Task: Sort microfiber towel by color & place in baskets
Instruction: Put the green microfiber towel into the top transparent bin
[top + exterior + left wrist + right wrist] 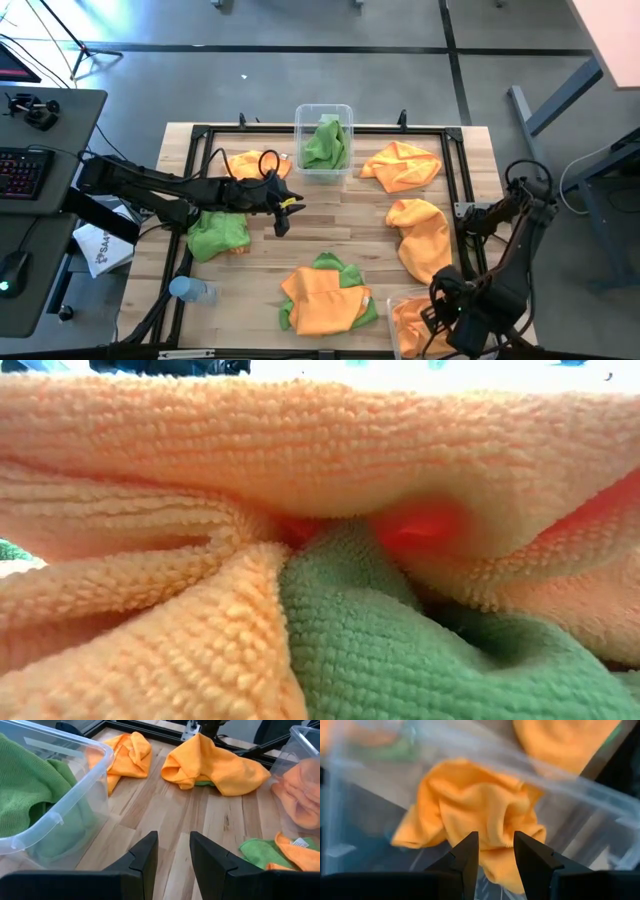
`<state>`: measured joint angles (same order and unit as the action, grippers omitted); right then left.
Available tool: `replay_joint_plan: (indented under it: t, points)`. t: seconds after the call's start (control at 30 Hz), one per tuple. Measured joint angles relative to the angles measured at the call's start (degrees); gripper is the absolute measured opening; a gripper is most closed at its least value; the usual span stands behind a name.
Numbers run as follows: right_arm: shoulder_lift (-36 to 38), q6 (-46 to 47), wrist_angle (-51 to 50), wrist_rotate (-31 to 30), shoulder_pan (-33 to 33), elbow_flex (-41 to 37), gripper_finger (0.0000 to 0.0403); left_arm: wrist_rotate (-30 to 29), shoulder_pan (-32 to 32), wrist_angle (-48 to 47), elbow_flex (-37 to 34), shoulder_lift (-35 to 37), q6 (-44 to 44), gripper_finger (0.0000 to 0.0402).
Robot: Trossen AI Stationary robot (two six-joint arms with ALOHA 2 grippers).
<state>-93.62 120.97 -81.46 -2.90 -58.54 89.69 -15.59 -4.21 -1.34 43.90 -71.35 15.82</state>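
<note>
Green towels (326, 145) fill the clear basket (323, 112) at the table's far edge, an orange towel (480, 810) lies crumpled in the near-right basket (402, 300), while loose orange cloths (402, 165) and green ones (218, 235) lie scattered across the wood.
</note>
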Motion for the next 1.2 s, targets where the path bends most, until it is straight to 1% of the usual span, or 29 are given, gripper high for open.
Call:
replay_joint_plan:
  t: [0.17, 0.3, 0.4, 0.57, 0.63, 0.73, 0.87, 0.97, 1.03, 1.1, 1.13, 1.2]
  points:
    - [0.09, -0.02, -8.92, -4.64, -0.12, 6.66, 0.0119, 0.0, 0.0, -0.01, 0.0, 0.0, 0.11, 0.0104]
    - [0.62, -2.52, -8.57, -8.27, -0.11, 8.7, 0.0119, 0.0, 0.0, -0.2, 0.0, 0.0, 0.09, 0.0104]
    - [0.83, -4.08, -8.5, -11.86, -0.11, 8.51, 0.0119, 0.01, 0.0, -0.52, 0.0, 0.0, -0.28, 0.0104]
    - [0.79, -10.77, -8.57, -13.32, 0.46, 6.35, 0.0118, 0.02, 0.0, -0.5, 0.0, 0.0, -1.38, 0.0104]
    - [0.79, -11.86, -8.53, -14.77, 1.11, 5.21, 0.0118, 0.01, 0.0, -0.5, 0.0, 0.0, -1.39, 0.0104]
    - [0.79, -12.24, -8.59, -18.47, 2.73, 3.86, 0.0118, 0.02, 0.0, -0.53, 0.0, 0.0, -1.4, 0.0104]
    - [0.79, -17.05, -8.23, -23.82, 5.9, 2.06, 0.0117, 0.02, 0.0, -0.53, 0.0, 0.0, -1.42, 0.0104]
    - [0.79, -21.36, -6.77, -25.64, 9.01, -1.09, 0.0098, 0.02, 0.0, -0.55, 0.0, 0.0, -1.44, 0.0104]
    - [0.79, -25.14, -4.51, -24.66, 11.42, -3.74, 0.007, 0.02, -0.02, -0.92, 0.0, 0.0, -1.44, 0.0104]
    - [0.73, -30.37, -1.32, -24.06, 13.47, -5.97, 0.0029, 0.04, -0.02, -1.7, 0.0, 0.0, -1.44, 0.0104]
    - [0.73, -33.07, -0.07, -24.08, 14.41, -6.84, 0.0015, 0.04, -0.02, -2.14, 0.0, 0.0, -1.42, 0.0104]
    - [1.42, -37.37, 2.23, -24.65, 16.28, -8.6, 0.001, 0.04, -0.02, -2.95, 0.0, 0.0, -1.06, 0.0104]
